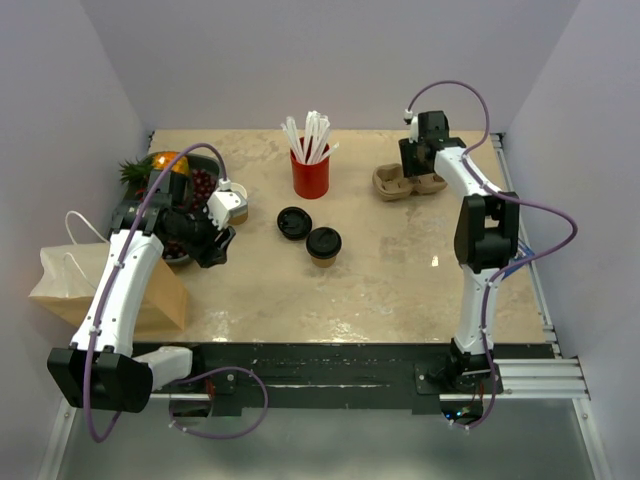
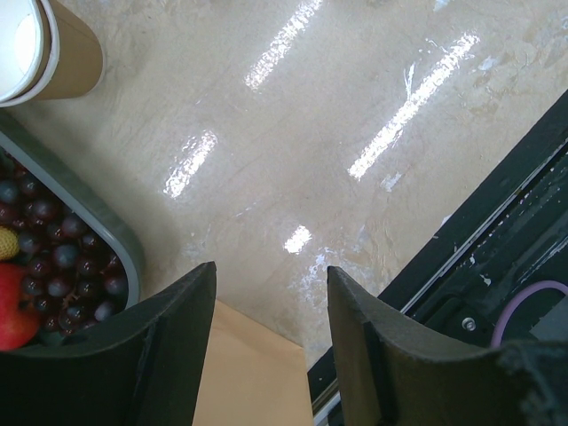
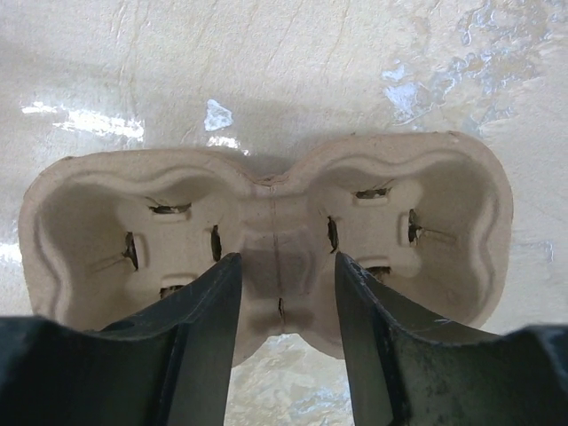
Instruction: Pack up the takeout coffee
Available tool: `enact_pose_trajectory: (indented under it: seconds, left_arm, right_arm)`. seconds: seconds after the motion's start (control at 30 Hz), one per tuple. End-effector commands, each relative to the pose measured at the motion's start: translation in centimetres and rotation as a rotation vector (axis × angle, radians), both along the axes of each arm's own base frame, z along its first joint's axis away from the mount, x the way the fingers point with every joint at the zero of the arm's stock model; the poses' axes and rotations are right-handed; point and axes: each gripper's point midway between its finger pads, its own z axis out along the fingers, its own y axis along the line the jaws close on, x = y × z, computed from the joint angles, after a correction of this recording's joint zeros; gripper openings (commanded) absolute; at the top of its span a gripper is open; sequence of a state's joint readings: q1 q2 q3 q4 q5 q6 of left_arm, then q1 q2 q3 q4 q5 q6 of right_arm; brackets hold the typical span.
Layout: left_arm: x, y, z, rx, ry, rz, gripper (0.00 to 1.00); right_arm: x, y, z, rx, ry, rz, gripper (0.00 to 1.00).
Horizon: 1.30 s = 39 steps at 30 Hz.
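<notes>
The takeout coffee (image 1: 323, 244), a tan paper cup with a black lid, stands upright mid-table, apart from both grippers. At the back right lies a moulded pulp cup carrier (image 1: 408, 182) with both wells bare. My right gripper (image 1: 416, 165) hangs over it, open, its jaws either side of the carrier's (image 3: 266, 222) middle ridge and gripping nothing (image 3: 287, 262). My left gripper (image 1: 222, 240) is at the left, open and empty (image 2: 271, 271), above the table and a corner of the brown paper bag (image 2: 248, 373).
A loose black lid (image 1: 293, 222) lies just left of the coffee. A red cup of white straws (image 1: 310, 175) stands behind. A lidless tan cup (image 2: 62, 53) and a bowl of fruit (image 2: 89, 209) sit by the left gripper. The paper bag (image 1: 60, 285) lies at the left edge.
</notes>
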State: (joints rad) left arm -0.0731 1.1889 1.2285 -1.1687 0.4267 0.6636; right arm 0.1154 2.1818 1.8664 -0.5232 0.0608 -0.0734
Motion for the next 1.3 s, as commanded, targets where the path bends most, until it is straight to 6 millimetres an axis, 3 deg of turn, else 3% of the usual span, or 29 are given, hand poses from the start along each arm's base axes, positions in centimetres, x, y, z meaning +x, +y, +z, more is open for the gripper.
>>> enact_pose_trajectory:
  seconds: [0.0,0.37,0.7,0.97,1.07,1.27]
  left_arm:
    - [0.1,-0.3,0.4,-0.028,-0.016,0.004,0.57]
    - [0.3,-0.3,0.3,-0.025,-0.015,0.006,0.57]
    - [0.3,-0.3,0.3,-0.023,-0.013,0.006,0.57]
    - [0.1,-0.3,0.3,-0.027,-0.013,0.004,0.57]
    - [0.1,-0.3,0.3,-0.028,-0.015,0.004,0.57]
    - [-0.3,-0.3,0.3,-0.026,-0.013,0.005,0.57]
  right_arm:
    - [1.1,-0.6,1.1,-0.008,-0.032,-0.007,0.52]
    - [1.3,-0.5,0.5,0.021,-0.02,-0.002,0.46]
    - [1.2,-0.6,0.1,0.031,-0.006,-0.009,0.51]
    - [1.1,-0.4,0.3,0.042,-0.008,-0.001,0.45]
    - [1.0,-0.3,0.1,0.051,-0.003,-0.001,0.41]
    - [0.8,-0.1,0.6,0.07,-0.005,0.017,0.2]
